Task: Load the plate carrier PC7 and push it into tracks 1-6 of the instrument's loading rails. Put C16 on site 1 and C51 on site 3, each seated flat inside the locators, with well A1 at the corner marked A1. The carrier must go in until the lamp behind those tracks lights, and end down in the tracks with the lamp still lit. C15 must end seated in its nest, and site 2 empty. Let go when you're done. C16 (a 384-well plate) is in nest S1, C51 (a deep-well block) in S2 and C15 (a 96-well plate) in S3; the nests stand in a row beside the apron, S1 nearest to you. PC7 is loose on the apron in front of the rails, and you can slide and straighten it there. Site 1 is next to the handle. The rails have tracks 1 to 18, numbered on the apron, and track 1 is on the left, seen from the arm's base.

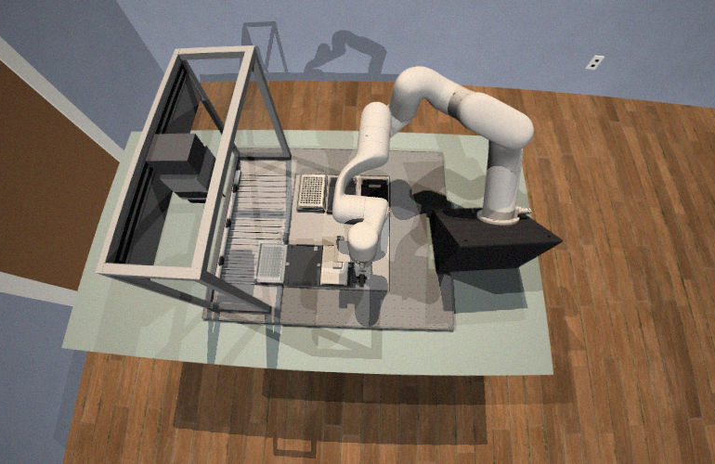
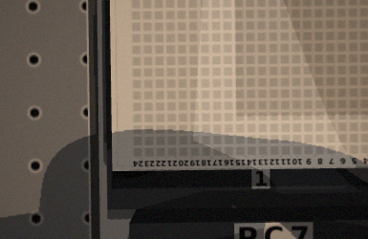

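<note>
The white arm hangs its end effector (image 1: 360,277) over the handle end of plate carrier PC7 (image 1: 302,266), fingers closed on the handle, already pushing the carrier into the tracks. C16 (image 2: 241,81), a pale 384-well plate gridded with tiny square wells, sits on site 1 beside the handle, its numbered edge above the "1" label (image 2: 261,179). Another finely gridded plate, presumably C51 (image 1: 270,262), occupies the far site by the ribbed loading rails (image 1: 259,218); the middle site looks dark and bare. C15 (image 1: 310,191) waits in its nest beside the apron. The carrier lies flat on the pale apron, its far end already in the tracks.
</note>
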Available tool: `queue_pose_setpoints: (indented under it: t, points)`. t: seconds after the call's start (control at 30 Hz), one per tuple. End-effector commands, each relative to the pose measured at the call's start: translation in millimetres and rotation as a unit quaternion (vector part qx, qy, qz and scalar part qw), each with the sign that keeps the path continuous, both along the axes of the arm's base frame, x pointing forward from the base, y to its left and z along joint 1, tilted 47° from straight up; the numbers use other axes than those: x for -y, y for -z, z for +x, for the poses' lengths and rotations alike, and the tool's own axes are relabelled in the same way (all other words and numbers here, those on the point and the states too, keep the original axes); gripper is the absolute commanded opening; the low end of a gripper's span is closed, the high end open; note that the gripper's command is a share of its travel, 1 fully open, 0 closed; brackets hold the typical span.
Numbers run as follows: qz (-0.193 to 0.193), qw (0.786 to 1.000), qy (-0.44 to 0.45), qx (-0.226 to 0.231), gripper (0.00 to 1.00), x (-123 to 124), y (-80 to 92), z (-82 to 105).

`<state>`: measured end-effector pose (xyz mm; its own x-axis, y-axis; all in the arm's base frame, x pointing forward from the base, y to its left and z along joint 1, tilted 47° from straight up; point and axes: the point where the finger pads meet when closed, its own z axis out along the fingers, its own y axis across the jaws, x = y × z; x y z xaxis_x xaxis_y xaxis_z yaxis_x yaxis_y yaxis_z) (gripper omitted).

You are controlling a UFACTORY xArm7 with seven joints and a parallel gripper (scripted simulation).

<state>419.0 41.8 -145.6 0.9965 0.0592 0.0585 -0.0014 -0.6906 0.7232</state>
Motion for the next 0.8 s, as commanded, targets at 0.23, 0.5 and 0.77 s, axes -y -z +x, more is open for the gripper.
queue_pose_setpoints:
  t: [0.23,0.5,0.77]
  points:
    - [0.001,1.000,-0.001,0.001,0.82,-2.8,-1.3,10.6]
    - [0.001,1.000,-0.001,0.001,0.82,-3.3,-1.8,18.6]
    - [0.001,1.000,-0.001,0.001,0.82,-3.7,-2.2,24.6]
